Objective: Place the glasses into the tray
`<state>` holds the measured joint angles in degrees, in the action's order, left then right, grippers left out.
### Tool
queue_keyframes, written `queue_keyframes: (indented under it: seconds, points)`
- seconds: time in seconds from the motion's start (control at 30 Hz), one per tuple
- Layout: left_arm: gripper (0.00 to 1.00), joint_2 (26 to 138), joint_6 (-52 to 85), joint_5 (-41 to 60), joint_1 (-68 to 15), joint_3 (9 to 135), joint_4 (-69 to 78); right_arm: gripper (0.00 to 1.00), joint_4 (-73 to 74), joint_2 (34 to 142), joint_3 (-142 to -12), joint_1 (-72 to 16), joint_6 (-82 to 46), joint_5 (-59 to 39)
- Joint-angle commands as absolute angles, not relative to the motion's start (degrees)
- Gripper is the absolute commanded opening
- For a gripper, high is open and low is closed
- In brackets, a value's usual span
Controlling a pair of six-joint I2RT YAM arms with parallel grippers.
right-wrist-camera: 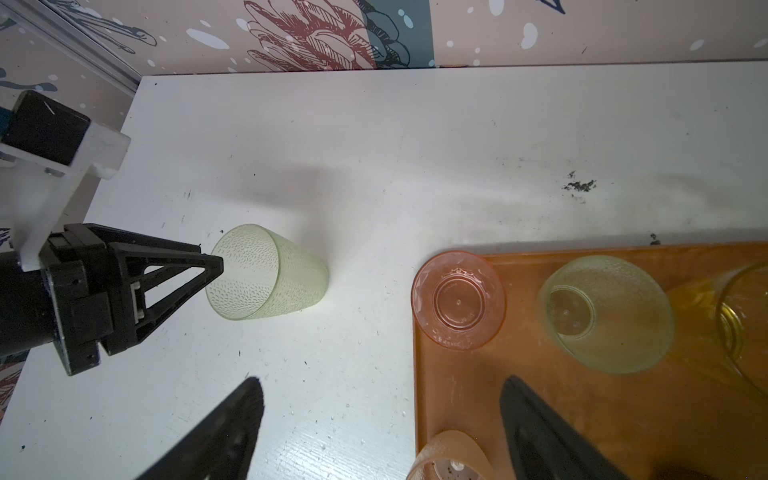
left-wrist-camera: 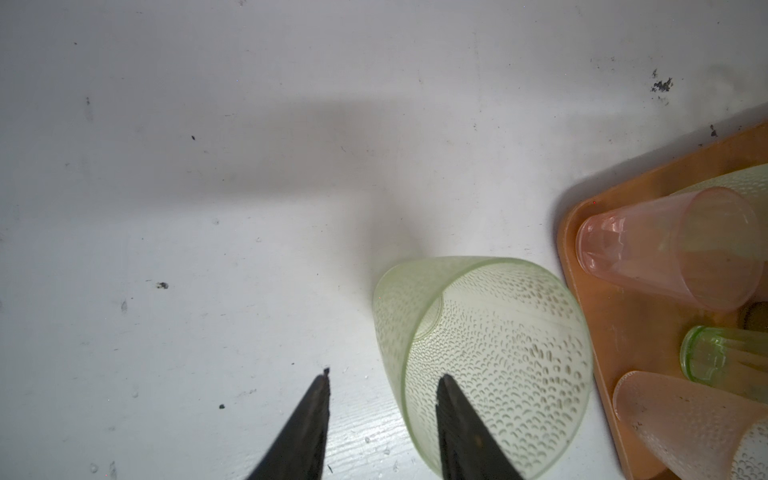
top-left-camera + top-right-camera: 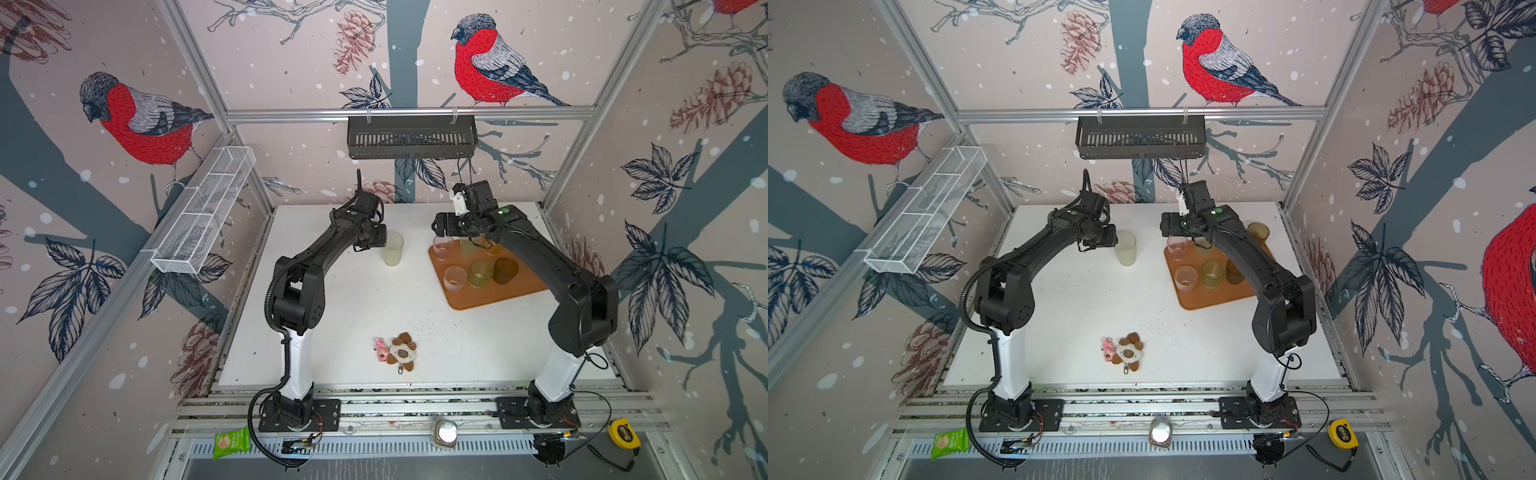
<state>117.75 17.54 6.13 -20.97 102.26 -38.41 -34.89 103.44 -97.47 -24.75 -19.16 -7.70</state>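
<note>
My left end effector [image 2: 384, 376], half-open and empty, straddles the rim of the upright green glass [image 2: 498, 353] — the tray [image 2: 623, 316] just beyond it.

Tray [image 3: 478, 297]: flat, orange-brown, round corners, low rim. Lies on far right part of tabletop, turned a bit. On it, all standing w/ mouths up: pink glass [image 3: 441, 248] at far left corner, pale green glass [image 1: 604, 313] nxt to it, yellow glass [image 1: 744, 328], cream glass [image 3: 455, 280], clear green glass [image 3: 481, 274] & dark brown glass [image 3: 505, 270]. Tall dotted green glass [image 3: 392, 249] stands on bare tabletop, near tray's left edge, not touching.
</note>
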Motion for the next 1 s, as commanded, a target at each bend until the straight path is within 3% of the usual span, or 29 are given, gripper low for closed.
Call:
queue_keyframes:
  seconds: [0.0,0.3,0.97]
  points:
    - [0.42,118.00,17.18,6.42,-21.35,102.86,-39.16,0.90,-34.52,103.28,-98.08,-24.80,-19.03,-8.00]
    - [0.30,118.39,17.08,5.99,-21.62,103.00,-39.30,0.90,-34.54,103.34,-98.14,-24.74,-18.76,-7.75]
    - [0.14,116.92,16.52,3.82,-22.54,102.57,-40.27,0.90,-34.39,102.52,-97.65,-23.95,-18.65,-7.81]
